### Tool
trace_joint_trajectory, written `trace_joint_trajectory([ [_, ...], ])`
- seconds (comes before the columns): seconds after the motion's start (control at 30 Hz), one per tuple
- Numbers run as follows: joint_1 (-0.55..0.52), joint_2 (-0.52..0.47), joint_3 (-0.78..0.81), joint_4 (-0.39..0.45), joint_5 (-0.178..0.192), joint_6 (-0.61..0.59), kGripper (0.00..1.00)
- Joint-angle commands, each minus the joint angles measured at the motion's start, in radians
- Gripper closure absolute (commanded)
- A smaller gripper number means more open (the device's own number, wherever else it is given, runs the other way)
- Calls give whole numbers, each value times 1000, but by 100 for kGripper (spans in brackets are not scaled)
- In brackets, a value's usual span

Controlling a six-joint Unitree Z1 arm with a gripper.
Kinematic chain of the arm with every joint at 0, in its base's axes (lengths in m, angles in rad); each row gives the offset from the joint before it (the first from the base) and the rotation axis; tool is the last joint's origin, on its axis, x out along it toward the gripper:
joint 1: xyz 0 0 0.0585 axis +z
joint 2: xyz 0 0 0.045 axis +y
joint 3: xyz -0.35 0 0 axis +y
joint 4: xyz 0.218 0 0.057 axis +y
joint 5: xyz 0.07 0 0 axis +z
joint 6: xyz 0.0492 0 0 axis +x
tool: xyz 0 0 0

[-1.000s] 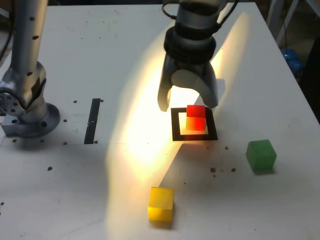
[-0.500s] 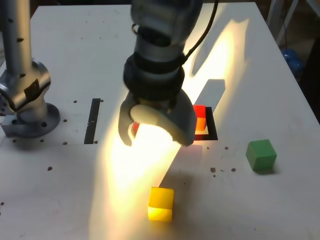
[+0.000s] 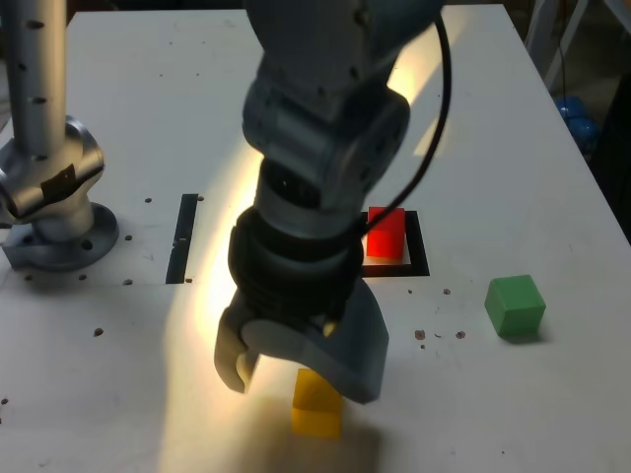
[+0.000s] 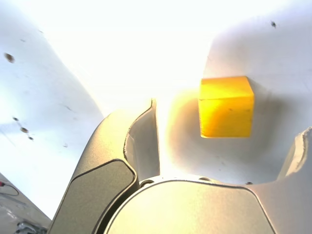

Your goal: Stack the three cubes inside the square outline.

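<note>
The white, dark-specked surface [image 3: 148, 89] carries the arm's base [image 3: 69, 246], black strip [image 3: 182, 239], yellow cube [image 3: 315, 421], green cube [image 3: 515, 307], and square outline [image 3: 418, 246] around the red cube [image 3: 385, 236].

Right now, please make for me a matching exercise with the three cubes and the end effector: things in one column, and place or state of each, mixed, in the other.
Things
1. Red cube
2. Yellow cube
3. Green cube
4. End effector

Places and states
A. Open, holding nothing
B. Inside the black square outline
C. Outside the outline, farthest toward the exterior view's right of the three cubes
D. Partly hidden behind a finger in the exterior view, but seen whole in the wrist view

Right pairs: 1-B, 2-D, 3-C, 4-A
</note>
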Motion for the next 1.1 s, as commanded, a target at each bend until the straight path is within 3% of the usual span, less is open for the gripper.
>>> trace_joint_trajectory([
  [0.0, -3, 16, -1, -11, -8, -4, 5],
  [0.3, -3, 69, 16, -62, -27, -7, 13],
  [0.6, -2, 86, 19, -89, -24, -10, 53],
  [0.7, -3, 88, 20, -96, -17, -11, 62],
  [1.07, -3, 91, 23, -108, -17, -11, 65],
])
